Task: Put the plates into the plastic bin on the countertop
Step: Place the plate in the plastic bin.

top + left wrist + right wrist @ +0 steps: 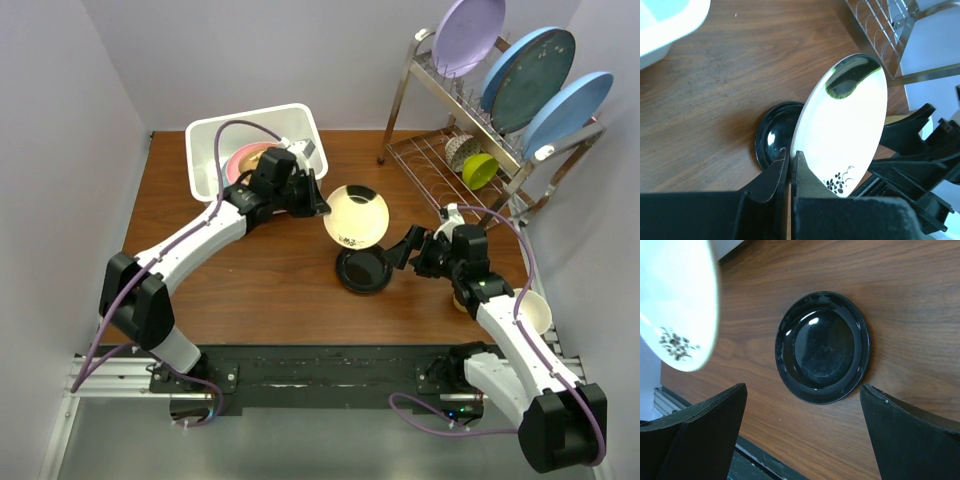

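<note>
My left gripper is shut on the rim of a cream plate with small dark flower motifs and holds it tilted above the countertop. In the left wrist view the fingers pinch the plate's edge. A black plate lies flat on the wood right below it. My right gripper is open and empty just right of the black plate, its jaws wide apart. The white plastic bin stands at the back left and holds a pink plate.
A chrome dish rack at the back right holds upright lilac and blue plates, a yellow-green cup and a patterned bowl. A cream bowl lies at the right edge, partly under my right arm.
</note>
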Motion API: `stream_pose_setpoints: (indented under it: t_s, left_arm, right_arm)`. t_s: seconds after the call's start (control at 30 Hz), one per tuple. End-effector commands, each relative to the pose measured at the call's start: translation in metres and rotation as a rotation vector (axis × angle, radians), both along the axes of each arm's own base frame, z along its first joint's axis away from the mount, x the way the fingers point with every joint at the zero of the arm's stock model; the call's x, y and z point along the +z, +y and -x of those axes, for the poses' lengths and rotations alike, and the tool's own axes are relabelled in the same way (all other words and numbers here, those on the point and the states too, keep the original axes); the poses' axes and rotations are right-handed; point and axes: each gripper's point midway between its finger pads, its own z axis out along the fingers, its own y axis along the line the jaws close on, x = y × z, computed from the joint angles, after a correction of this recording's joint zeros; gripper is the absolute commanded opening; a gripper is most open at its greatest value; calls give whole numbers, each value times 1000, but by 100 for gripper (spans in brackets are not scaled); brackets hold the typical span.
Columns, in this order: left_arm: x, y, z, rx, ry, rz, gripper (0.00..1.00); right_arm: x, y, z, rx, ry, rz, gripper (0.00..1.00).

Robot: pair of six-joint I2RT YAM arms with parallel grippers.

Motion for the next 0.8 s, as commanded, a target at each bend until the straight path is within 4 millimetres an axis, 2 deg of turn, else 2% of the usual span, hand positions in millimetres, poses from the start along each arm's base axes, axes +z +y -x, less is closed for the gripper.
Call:
stream_pose_setpoints:
  t_s: [0.0,0.13,0.37,0.63,0.77]
  left_arm:
    - [54,9,-11,18,-107,44,0]
    - [68,15,-19,32,-123,52,0]
    - [78,33,-32,57,-132,39,0]
    - [94,75,-59,126,-140,47,0]
    - [96,102,-77,175,-136,50,0]
  right_arm:
    - [-2,2,5,23,-4,3,99]
    - [-4,2,6,27,2,3,99]
    - [-12,3,8,35,22,5,99]
    - [-18,3,11,39,36,3,99]
    - [-21,3,11,41,47,5,99]
